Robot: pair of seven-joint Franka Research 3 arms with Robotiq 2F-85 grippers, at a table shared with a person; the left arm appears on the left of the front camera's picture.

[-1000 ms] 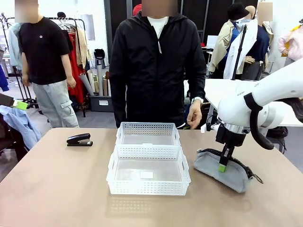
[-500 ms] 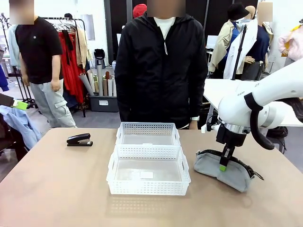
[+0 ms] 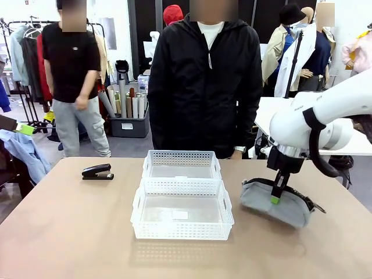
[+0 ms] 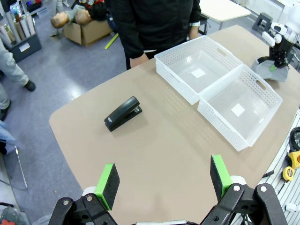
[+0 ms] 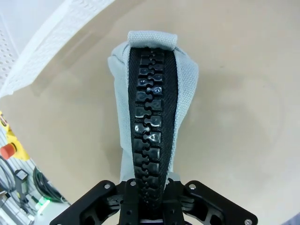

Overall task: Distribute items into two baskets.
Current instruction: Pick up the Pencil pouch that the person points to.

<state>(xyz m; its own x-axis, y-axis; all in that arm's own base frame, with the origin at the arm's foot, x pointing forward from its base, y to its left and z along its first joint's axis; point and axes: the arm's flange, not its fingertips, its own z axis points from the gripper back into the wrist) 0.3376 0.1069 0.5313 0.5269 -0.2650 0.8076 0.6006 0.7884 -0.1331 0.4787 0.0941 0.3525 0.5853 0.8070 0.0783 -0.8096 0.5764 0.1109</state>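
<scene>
I see R gripper (image 3: 275,196) pinched on grey zip pouch (image 3: 289,210) at its zipper, just rt of larger basket (image 3: 182,224). L gripper (image 4: 164,180) wide, over table (image 4: 154,154); black stapler (image 4: 123,114) untouched.

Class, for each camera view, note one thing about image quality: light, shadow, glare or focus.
Front view: even light, faint shadow on the table before the larger basket. Left wrist view: sharp from stapler to floor. Right wrist view: small glints on the zip teeth of the pouch.
</scene>
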